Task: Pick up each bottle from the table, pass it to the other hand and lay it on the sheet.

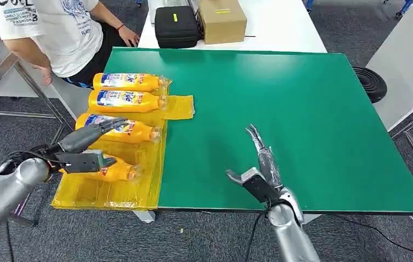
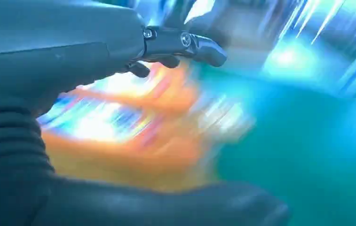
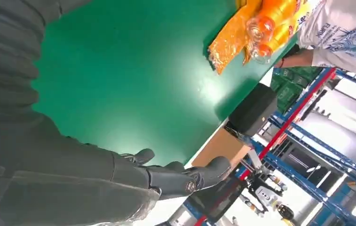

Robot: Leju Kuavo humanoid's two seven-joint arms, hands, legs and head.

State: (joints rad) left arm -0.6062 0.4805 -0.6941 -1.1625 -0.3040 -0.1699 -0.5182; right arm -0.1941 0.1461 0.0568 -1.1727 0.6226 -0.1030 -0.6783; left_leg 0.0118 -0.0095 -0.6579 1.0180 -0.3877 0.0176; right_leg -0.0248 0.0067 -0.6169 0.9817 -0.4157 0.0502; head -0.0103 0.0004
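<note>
Head view: green worktop (image 1: 280, 120), yellow translucent plastic sheet (image 1: 111, 188) along its 9 o'clock edge. Four orange plastic bottles with blue-white labels lie on the sheet, side by side, caps toward 3 o'clock: far bottle (image 1: 130, 82) at roughly 11 o'clock, second bottle (image 1: 125, 101) just beside it, third bottle (image 1: 119, 130), then the nearest bottle (image 1: 114, 170) around 8 o'clock.

Left hand (image 1: 87, 150) hangs over the third and nearest bottles, fingers (image 1: 103, 126) stretched out and apart, thumb lower; nothing gripped as far as seen. Left wrist view is motion-blurred: thumb and dark fingers (image 2: 185, 44) spread, orange blur of bottle between and beyond them, contact cannot be told.

Right hand (image 1: 258, 164) is raised over the worktop at 6 o'clock, well apart from the sheet, fingers (image 1: 256, 136) straight and splayed, thumb out to the side, holding nothing. Right wrist view confirms it: fingers (image 3: 185, 176) extended over bare green.

Beyond the worktop at 12 o'clock: black zip case (image 1: 177, 26), brown cardboard box (image 1: 221, 21). Person in white printed T-shirt (image 1: 51, 27) at 10 o'clock.
</note>
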